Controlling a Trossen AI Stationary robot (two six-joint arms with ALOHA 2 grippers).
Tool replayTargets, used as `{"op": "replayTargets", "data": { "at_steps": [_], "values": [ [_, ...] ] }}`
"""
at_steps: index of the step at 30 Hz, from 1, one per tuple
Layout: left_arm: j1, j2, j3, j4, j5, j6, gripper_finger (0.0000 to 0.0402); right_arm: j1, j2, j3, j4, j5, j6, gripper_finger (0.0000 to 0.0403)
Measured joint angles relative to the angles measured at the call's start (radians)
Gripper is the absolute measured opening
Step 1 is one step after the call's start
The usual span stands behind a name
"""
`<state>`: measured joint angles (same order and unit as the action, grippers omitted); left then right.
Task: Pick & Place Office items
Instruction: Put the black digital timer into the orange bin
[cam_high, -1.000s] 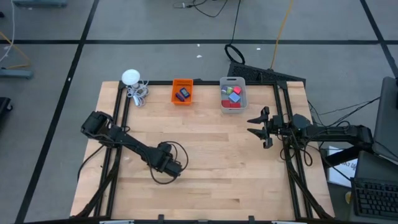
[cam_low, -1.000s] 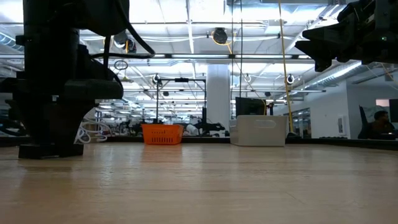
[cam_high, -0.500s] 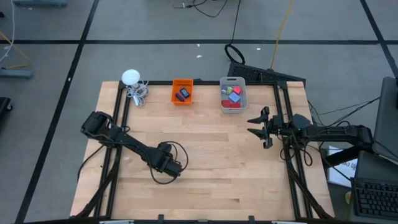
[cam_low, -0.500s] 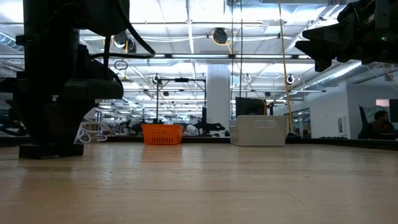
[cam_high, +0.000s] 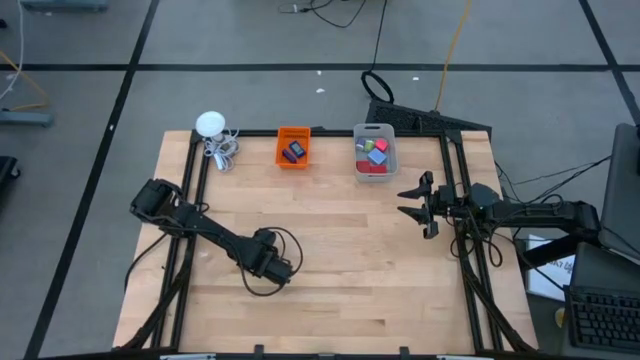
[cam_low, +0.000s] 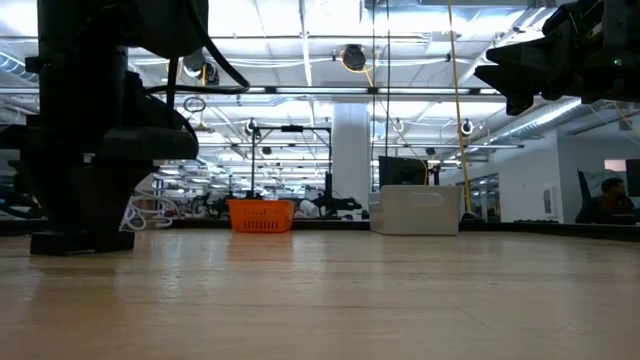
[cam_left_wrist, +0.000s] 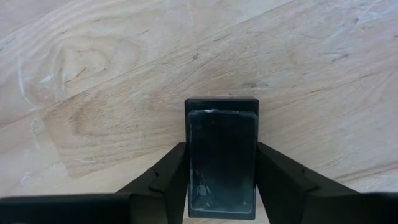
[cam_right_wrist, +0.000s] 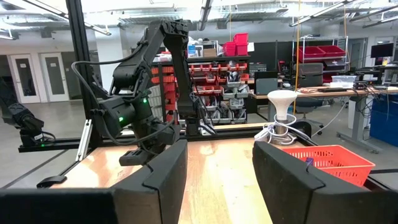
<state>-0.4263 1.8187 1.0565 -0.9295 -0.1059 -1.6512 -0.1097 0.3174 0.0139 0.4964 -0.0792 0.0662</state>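
Observation:
My left gripper is low over the near middle of the table, shut on a dark flat rectangle, one of the office items. It stands at table height in the low view. My right gripper hangs open and empty above the table's right side, and also shows in the low view and the right wrist view. Other small items lie in the orange bin and the clear grey bin: dark and blue pieces in the first, red, pink, blue and green in the second. My left gripper pinches the dark rectangle by its two long sides between the two fingers, toward one short end. The fingers come from above, pointing down, and lie along the piece. It sits flat, close over the wood; I cannot tell whether it is lifted.
A white round gadget with a coiled cable stands at the far left corner. Both bins stand along the far edge. The wooden table top lies bare between the two arms. A black frame rail runs along each side of the table.

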Motion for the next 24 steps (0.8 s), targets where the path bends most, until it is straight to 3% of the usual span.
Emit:
{"op": "replayTargets", "data": {
  "at_steps": [7,13,18,24],
  "values": [
    [0.0,0.0,0.0,0.004,0.0,0.0,0.0152,0.0,0.0,0.0,0.0,0.0,0.0,0.0171],
    [0.0,0.0,0.0,0.007,0.0,-0.003,0.0176,0.0,0.0,0.0,0.0,0.0,0.0,0.0171],
    [0.0,0.0,0.0,0.007,-0.001,-0.003,0.0152,0.0,0.0,0.0,0.0,0.0,0.0,0.0171],
    [0.002,0.0,0.0,0.019,-0.008,0.024,0.0156,0.0,0.0,0.0,0.0,0.0,0.0,0.0171]
  ]
}}
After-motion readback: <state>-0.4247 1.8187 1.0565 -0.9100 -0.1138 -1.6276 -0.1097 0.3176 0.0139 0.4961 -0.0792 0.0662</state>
